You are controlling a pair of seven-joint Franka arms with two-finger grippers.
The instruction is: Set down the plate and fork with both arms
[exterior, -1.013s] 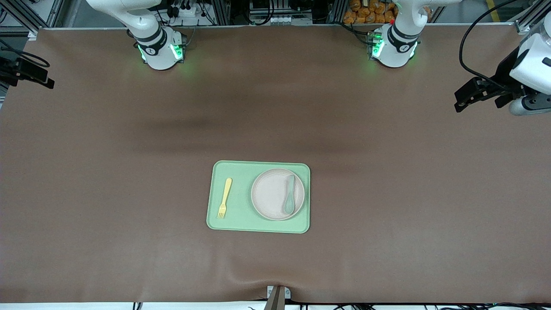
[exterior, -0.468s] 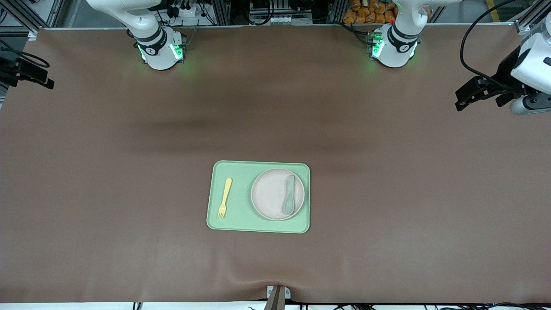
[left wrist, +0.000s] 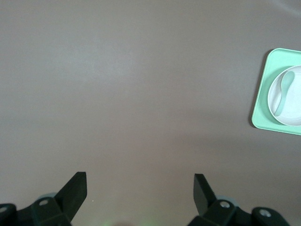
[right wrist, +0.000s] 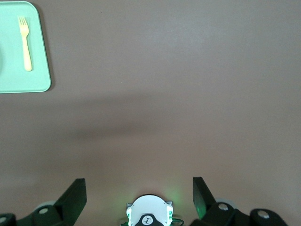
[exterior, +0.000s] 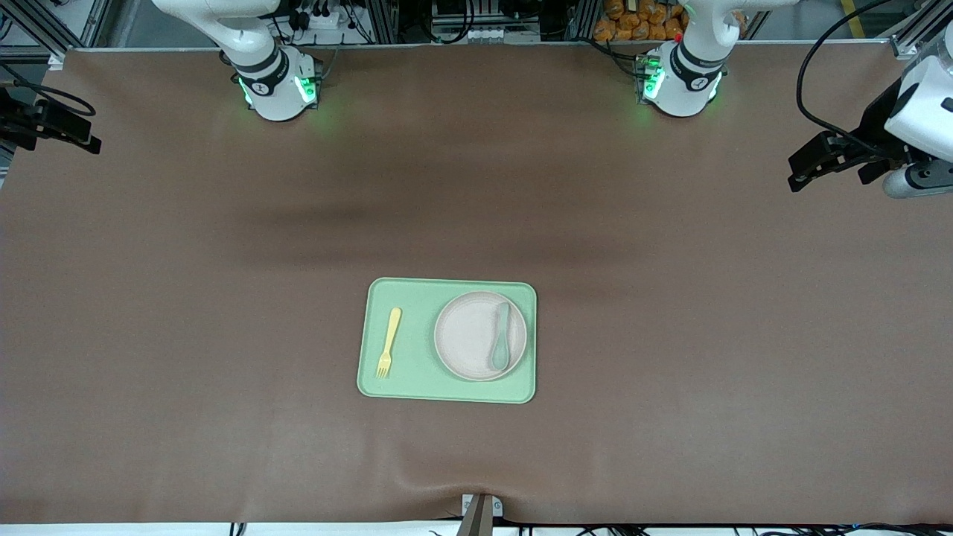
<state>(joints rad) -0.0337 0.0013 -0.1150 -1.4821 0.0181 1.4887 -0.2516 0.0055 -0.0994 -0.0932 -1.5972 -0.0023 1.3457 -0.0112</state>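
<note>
- The plate (exterior: 480, 336) sits on the light-green tray (exterior: 447, 292), toward the left arm's end of it, near the middle of the brown worktop (exterior: 186, 298).
- A teal-green spoon (exterior: 500, 336) lies in the plate, along the side closest to the left arm's end, its bowl nearer the front camera.
- The fork (exterior: 388, 342) lies flat on the bare tray, beside the plate and apart from it, toward the right arm's end, tines nearer the front camera.
- This split probably suits the two arms: each item lies on the side of the tray that its own arm reaches most directly.
- The left tool (left wrist: 140, 186) hangs high over bare worktop at the left arm's end, well apart from the tray, its fingers spread wide and empty; its wrist view catches only the tray's edge with the plate and spoon.
- The right tool (right wrist: 139, 189) hangs over bare worktop at the right arm's end, likewise spread wide and holding nothing; its wrist view shows the fork on the tray's corner.
- Neither arm touches anything, so the layout reads as either a finished placement or one not yet begun; the frames alone do not settle which.
</note>
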